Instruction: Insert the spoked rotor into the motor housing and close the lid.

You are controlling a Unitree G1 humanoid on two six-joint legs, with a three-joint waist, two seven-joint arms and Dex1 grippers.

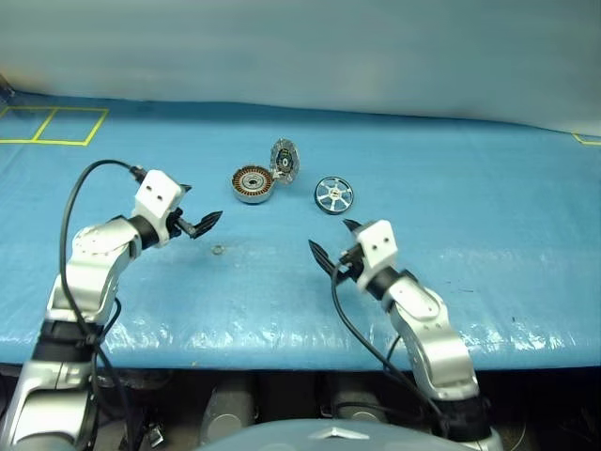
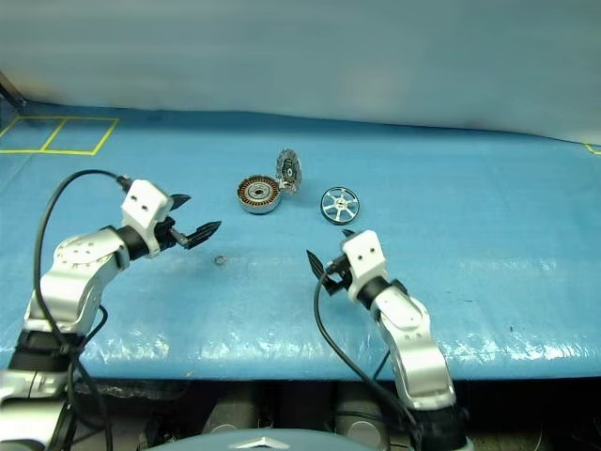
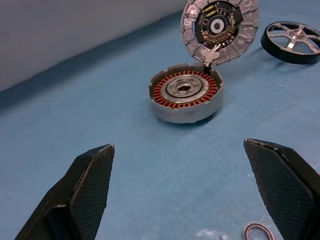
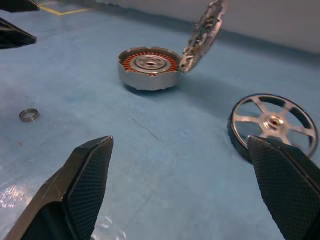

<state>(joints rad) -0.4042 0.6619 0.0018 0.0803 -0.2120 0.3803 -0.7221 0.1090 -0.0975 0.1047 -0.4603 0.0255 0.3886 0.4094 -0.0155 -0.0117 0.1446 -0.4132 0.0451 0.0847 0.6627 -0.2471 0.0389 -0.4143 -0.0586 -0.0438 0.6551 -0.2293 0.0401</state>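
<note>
The motor housing [image 1: 252, 184] sits open on the blue table, showing copper windings around a silver centre [image 3: 186, 95]. Its lid [image 1: 285, 160] stands upright on the hinge at the housing's right edge, dark inner face towards me [image 3: 220, 25]. To the right of them the spoked rotor [image 1: 333, 194] lies flat on the table [image 4: 272, 122]. My left gripper [image 1: 203, 207] hovers open and empty, nearer me and left of the housing. Nearer me than the rotor, my right gripper [image 1: 329, 235] is open and empty too.
A small metal ring [image 1: 218, 250] lies on the blue mat between the grippers [image 4: 29, 114]. Yellow tape squares [image 1: 52, 127] mark the far left corner. A grey wall runs behind the table, and the table's front edge [image 1: 282, 352] is close to me.
</note>
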